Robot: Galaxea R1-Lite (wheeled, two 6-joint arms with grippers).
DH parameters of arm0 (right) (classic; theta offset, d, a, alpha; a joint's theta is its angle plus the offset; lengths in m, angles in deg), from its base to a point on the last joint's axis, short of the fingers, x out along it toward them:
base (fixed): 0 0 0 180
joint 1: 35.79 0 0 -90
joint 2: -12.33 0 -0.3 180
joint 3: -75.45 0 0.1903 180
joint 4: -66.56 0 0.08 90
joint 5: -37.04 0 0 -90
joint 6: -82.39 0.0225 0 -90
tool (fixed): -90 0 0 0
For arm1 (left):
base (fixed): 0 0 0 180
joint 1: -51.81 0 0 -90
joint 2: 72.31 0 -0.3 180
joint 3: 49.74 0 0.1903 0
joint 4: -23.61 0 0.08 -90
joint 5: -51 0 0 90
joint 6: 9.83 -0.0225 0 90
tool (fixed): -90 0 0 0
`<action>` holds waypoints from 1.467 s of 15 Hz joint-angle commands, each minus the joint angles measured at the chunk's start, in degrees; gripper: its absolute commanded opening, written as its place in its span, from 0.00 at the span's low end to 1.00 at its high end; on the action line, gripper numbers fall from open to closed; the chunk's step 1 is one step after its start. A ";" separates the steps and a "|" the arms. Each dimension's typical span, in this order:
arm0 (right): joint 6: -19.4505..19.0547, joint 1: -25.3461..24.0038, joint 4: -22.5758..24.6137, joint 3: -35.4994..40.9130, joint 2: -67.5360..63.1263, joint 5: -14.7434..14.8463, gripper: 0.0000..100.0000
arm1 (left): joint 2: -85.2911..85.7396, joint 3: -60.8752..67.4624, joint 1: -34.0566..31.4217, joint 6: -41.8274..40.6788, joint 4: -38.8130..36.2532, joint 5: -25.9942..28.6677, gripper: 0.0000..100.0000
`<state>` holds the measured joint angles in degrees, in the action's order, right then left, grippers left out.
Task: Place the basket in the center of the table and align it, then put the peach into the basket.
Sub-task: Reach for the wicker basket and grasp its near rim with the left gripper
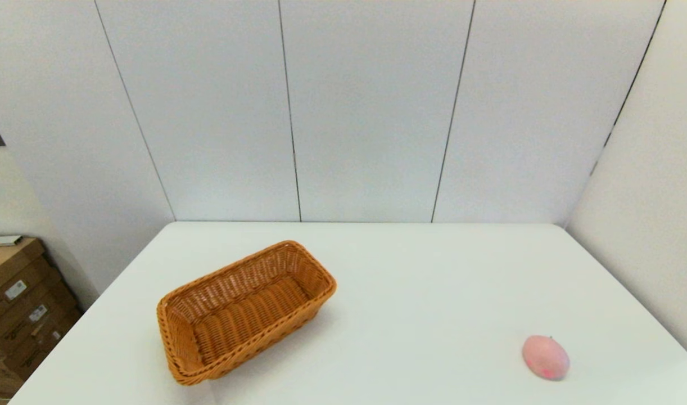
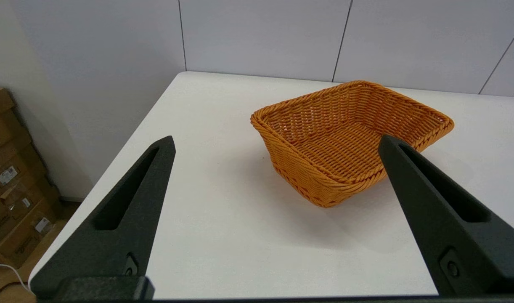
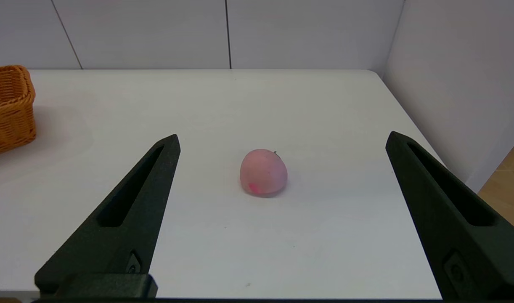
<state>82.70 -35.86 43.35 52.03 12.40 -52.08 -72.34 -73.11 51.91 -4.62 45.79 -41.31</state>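
Note:
An orange-brown wicker basket (image 1: 245, 311) sits empty and skewed on the left half of the white table (image 1: 411, 270); it also shows in the left wrist view (image 2: 349, 139) and at the edge of the right wrist view (image 3: 6, 107). The pale pink peach (image 1: 545, 357) lies near the table's front right, also seen in the right wrist view (image 3: 263, 172). My left gripper (image 2: 276, 143) hangs open short of the basket, nothing between its fingers. My right gripper (image 3: 282, 139) is open too, some way back from the peach. Neither arm shows in the head view.
Stacked cardboard boxes (image 1: 17, 315) stand on the floor left of the table. White wall panels (image 1: 366, 112) close off the back and right side. The table's left edge (image 2: 109, 168) lies close to my left gripper.

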 commanded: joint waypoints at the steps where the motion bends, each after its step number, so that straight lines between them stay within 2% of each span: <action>1: 0.05 -0.01 0.02 0.05 -0.07 0.00 1.00 | 0.02 0.00 -0.01 0.07 -0.05 0.02 1.00; 6: 0.05 -0.01 0.02 -0.04 -0.07 0.00 1.00 | 0.11 -0.88 -0.01 0.33 -0.49 -0.24 1.00; 8: 0.13 -0.01 0.02 -0.04 -0.07 0.00 1.00 | -1.73 -9.67 0.08 3.85 2.41 0.02 1.00; 10: -0.04 -0.01 0.11 -0.04 -0.07 0.09 1.00 | -12.90 -20.13 -0.01 10.61 7.69 -0.16 1.00; 13: -0.04 -0.01 0.11 0.05 -0.07 0.09 1.00 | -35.92 -26.72 -0.27 20.20 9.62 -0.60 1.00; 16: 0.13 -0.01 0.11 -0.04 -0.07 0.09 1.00 | -54.38 -30.41 0.25 22.83 13.49 -0.07 1.00; 17: 0.05 -0.01 0.11 -0.04 -0.07 0.09 1.00 | -59.04 -31.38 0.69 24.06 15.60 0.63 1.00; 20: 0.05 -0.01 0.11 -0.04 -0.07 0.09 1.00 | -73.89 -37.71 0.78 30.83 23.16 8.46 1.00; 22: 0.13 -0.01 0.11 -0.04 -0.07 0.09 1.00 | -83.21 -40.61 2.45 32.32 24.30 8.90 1.00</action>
<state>82.77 -35.86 43.44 51.98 12.40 -52.02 -134.71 -106.68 52.61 22.59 64.66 -36.16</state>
